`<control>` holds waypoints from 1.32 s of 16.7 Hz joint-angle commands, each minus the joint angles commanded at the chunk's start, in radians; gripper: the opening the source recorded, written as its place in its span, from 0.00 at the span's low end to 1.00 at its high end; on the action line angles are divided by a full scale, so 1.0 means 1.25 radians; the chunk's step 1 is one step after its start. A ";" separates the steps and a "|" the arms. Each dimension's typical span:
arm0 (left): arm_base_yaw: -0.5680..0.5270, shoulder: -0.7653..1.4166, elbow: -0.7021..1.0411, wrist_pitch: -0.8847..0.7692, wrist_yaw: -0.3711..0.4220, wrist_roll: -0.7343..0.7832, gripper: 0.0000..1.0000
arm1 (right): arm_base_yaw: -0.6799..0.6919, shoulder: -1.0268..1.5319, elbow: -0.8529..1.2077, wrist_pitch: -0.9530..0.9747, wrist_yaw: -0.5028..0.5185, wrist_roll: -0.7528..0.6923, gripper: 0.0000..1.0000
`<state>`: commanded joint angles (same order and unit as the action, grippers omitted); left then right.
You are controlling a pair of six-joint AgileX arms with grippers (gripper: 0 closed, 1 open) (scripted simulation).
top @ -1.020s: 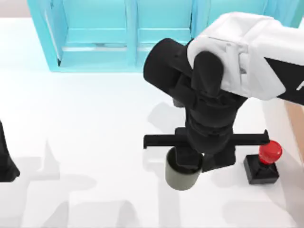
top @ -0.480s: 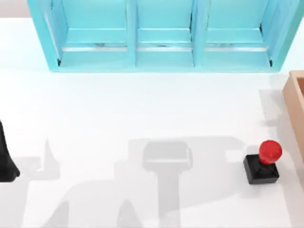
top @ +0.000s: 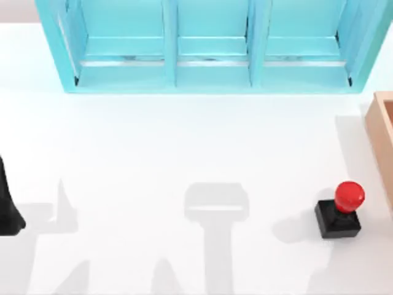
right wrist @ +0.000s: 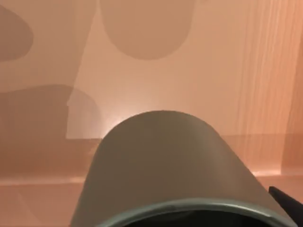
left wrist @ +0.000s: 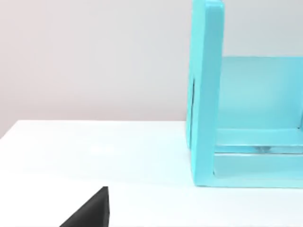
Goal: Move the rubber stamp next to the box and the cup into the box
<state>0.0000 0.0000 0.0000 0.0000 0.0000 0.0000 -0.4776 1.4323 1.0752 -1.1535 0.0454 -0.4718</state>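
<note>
One item, the cup, has left the table's front middle since a second ago and now hangs over the box floor in the right wrist view, so its drop looks near (right pincer's grip: cannot tell). The rubber stamp stays just beside the box at the table's right edge; the left arm is parked at the left edge.

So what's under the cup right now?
In the right wrist view, the box's tan wood lies behind and below the cup, with its shadow there. The cup's own base, and whether it touches, is covered.
</note>
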 joint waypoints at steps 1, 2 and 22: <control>0.000 0.000 0.000 0.000 0.000 0.000 1.00 | -0.016 -0.009 -0.010 0.004 0.001 -0.016 0.00; 0.000 0.000 0.000 0.000 0.000 0.000 1.00 | -0.023 -0.013 -0.014 0.006 0.001 -0.023 0.00; 0.000 0.000 0.000 0.000 0.000 0.000 1.00 | -0.002 0.036 -0.182 0.225 0.001 -0.001 0.00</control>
<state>0.0000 0.0000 0.0000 0.0000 0.0000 0.0000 -0.4796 1.4778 0.8480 -0.8727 0.0463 -0.4737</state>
